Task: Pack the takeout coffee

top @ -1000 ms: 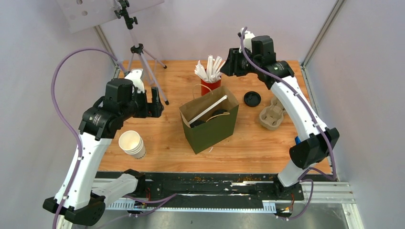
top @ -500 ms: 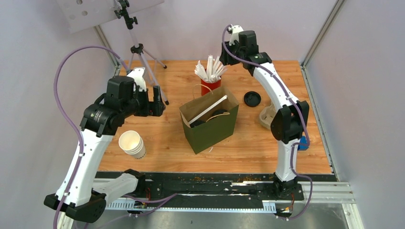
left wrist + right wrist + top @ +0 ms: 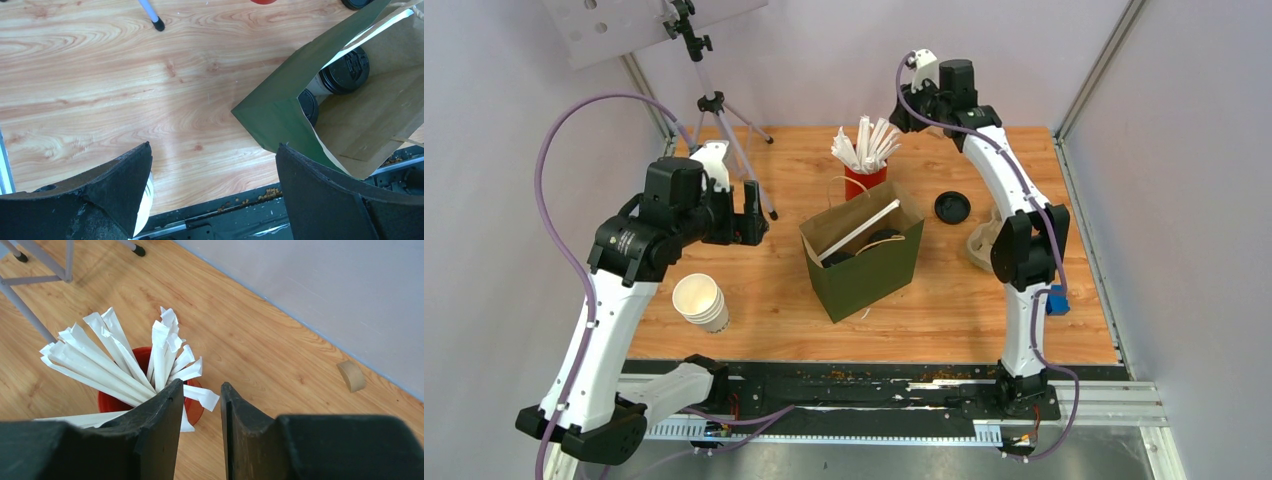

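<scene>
coffee: white cup with black lid, standing inside green bag, second lidded cup just beside it
bag extras: one wrapped straw leaning across the opening
left gripper: jaws wide, empty, over table left of bag
right gripper: narrow gap, nothing clearly pinched, right above straws in red cup
done: cups in bag, likely the main part
left: probably one more straw, then finish; spare lid lying loose on table
</scene>
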`<act>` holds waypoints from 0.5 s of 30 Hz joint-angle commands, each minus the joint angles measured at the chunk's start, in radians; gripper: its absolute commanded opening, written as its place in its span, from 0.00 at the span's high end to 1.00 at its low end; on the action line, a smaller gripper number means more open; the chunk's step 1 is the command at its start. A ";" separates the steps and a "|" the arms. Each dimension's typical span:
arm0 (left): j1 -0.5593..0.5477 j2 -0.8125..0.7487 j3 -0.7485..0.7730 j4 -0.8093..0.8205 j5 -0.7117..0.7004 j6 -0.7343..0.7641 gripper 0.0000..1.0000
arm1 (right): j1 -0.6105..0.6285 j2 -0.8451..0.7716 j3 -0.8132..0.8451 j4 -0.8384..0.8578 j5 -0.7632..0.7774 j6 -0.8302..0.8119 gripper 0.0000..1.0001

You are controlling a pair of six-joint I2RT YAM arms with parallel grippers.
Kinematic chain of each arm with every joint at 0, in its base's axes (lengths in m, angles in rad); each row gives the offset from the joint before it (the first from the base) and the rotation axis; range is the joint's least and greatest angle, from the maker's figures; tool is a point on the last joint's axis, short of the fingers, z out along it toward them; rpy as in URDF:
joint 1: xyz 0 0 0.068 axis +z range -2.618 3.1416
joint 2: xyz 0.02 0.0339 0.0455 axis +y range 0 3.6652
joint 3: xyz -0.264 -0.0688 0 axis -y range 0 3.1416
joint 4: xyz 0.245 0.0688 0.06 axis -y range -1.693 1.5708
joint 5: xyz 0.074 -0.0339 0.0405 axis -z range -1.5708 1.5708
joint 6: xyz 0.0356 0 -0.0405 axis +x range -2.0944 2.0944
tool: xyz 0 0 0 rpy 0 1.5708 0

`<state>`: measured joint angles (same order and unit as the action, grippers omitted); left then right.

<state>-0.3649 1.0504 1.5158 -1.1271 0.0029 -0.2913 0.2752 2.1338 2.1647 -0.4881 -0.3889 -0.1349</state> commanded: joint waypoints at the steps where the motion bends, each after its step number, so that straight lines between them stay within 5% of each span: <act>1: 0.004 0.007 0.044 -0.007 0.009 0.019 0.00 | 0.006 0.023 0.032 0.045 -0.071 -0.063 0.66; 15: 0.004 -0.005 0.053 -0.044 -0.001 0.006 0.00 | 0.006 0.082 0.046 0.087 -0.101 -0.145 0.67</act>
<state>-0.3649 1.0595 1.5280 -1.1622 0.0021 -0.2893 0.2764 2.1944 2.1651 -0.4637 -0.4583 -0.2466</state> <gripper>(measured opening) 1.000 0.331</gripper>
